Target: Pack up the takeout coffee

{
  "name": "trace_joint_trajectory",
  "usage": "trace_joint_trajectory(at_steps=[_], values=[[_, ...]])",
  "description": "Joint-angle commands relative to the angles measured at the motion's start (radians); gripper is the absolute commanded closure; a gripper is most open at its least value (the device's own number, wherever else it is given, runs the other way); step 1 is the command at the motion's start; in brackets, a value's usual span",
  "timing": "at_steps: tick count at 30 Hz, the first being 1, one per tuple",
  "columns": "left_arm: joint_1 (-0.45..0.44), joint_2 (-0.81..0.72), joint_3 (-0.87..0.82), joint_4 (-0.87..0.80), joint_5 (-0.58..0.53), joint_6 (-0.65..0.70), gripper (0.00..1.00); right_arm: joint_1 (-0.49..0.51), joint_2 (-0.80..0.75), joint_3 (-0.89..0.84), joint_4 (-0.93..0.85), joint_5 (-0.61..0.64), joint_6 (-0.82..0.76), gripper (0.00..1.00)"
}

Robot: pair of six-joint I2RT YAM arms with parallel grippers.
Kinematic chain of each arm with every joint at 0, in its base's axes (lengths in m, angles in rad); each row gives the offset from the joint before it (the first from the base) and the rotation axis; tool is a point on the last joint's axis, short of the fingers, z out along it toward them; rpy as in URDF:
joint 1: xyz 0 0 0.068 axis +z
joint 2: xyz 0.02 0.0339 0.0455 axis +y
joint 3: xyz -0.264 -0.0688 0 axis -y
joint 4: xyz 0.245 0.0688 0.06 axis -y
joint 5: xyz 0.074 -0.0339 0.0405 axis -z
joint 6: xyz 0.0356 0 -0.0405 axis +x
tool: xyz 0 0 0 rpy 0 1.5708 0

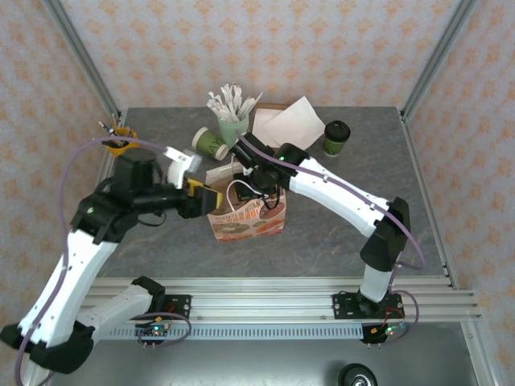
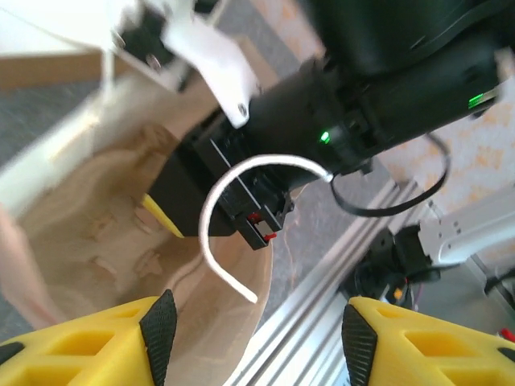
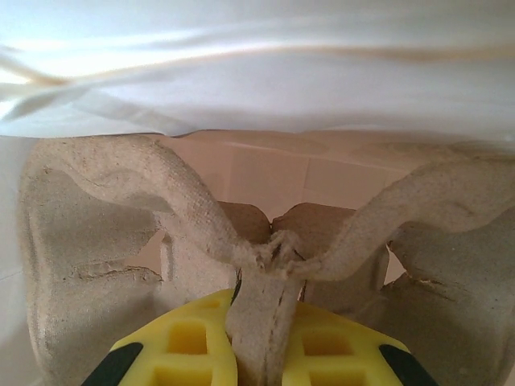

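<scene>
The takeout coffee (image 1: pixel 336 137), a dark green cup with a black lid, stands upright at the back right of the table, apart from both grippers. A printed brown paper bag (image 1: pixel 251 219) stands open in the middle. My right gripper (image 1: pixel 244 186) reaches down into it; in the right wrist view it (image 3: pixel 257 347) is shut on the centre ridge of a grey pulp cup carrier (image 3: pixel 121 211) inside the bag. My left gripper (image 1: pixel 201 197) is at the bag's left edge; its jaws (image 2: pixel 259 336) are open toward the bag's white handle.
A lidless dark green cup (image 1: pixel 211 143) lies on its side behind the bag. Beside it stands a paler green cup of wrapped sticks (image 1: pixel 233 121). Paper sheets (image 1: pixel 290 121) lie at the back. The bag's white handle (image 2: pixel 213 211) loops before the right arm.
</scene>
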Motion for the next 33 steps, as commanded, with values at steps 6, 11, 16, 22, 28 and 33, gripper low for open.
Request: trace_joint_trajectory(at_steps=[6,11,16,22,28,33], values=[[-0.1,0.07,-0.062,0.172,-0.192,0.071,0.42,0.002,-0.058,-0.048,0.051,0.014,0.034,1.0],[-0.1,0.07,-0.115,0.229,-0.174,0.097,0.53,0.002,-0.079,-0.087,0.097,0.008,0.061,1.0],[-0.101,0.099,-0.121,0.234,-0.079,0.098,0.51,0.002,-0.076,-0.079,0.11,0.003,0.072,1.0],[-0.112,0.059,-0.124,0.279,0.027,0.114,0.97,0.002,-0.06,-0.052,0.079,0.023,0.126,1.0],[-0.187,-0.077,-0.174,0.139,-0.017,0.363,1.0,0.002,0.006,0.043,-0.038,0.024,0.191,1.0],[-0.271,-0.099,-0.166,0.024,-0.059,0.561,1.0,0.001,0.056,0.107,-0.104,0.035,0.227,1.0]])
